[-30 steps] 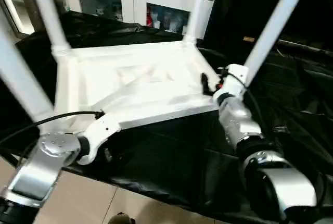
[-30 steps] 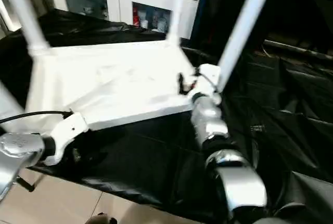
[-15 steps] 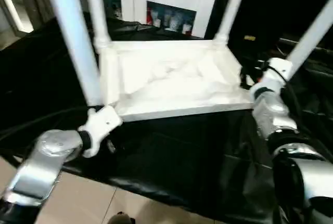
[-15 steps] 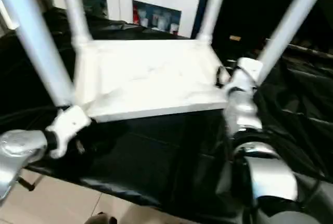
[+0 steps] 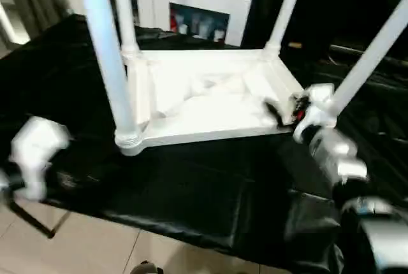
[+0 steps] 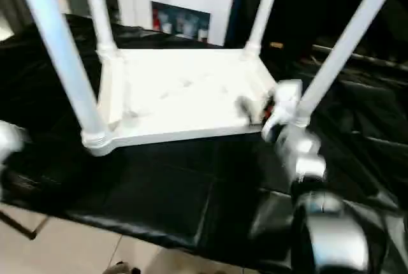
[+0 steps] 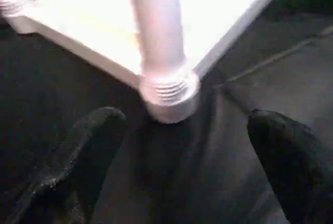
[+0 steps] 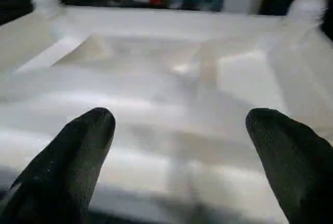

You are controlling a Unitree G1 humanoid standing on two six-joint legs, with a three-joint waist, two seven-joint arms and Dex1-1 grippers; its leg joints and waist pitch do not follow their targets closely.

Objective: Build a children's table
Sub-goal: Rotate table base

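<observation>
The children's table (image 5: pixel 204 105) lies upside down on a black sheet, white, with its ribbed underside (image 8: pixel 171 73) facing up. Its legs stand in the corner sockets: near left (image 5: pixel 105 51), far left (image 5: pixel 125 13), far right (image 5: pixel 284 9), near right (image 5: pixel 370 51). My left gripper (image 7: pixel 182 166) is open, a short way back from the near left socket (image 7: pixel 169 91); that arm (image 5: pixel 35 153) is at the far left. My right gripper (image 5: pixel 277 111) is open at the near right corner, its fingers (image 8: pixel 78 151) pointing over the tabletop's rim and holding nothing.
The black sheet (image 5: pixel 210 191) covers the work surface, whose front edge drops to a tiled floor (image 5: pixel 95 242). A white cabinet with glass doors (image 5: pixel 191 6) stands behind. Dark crumpled sheeting (image 5: pixel 382 115) lies at the right.
My left arm has drawn back leftward, away from the near left corner of the table. The camera has shifted. My right gripper stays by the near right corner.
</observation>
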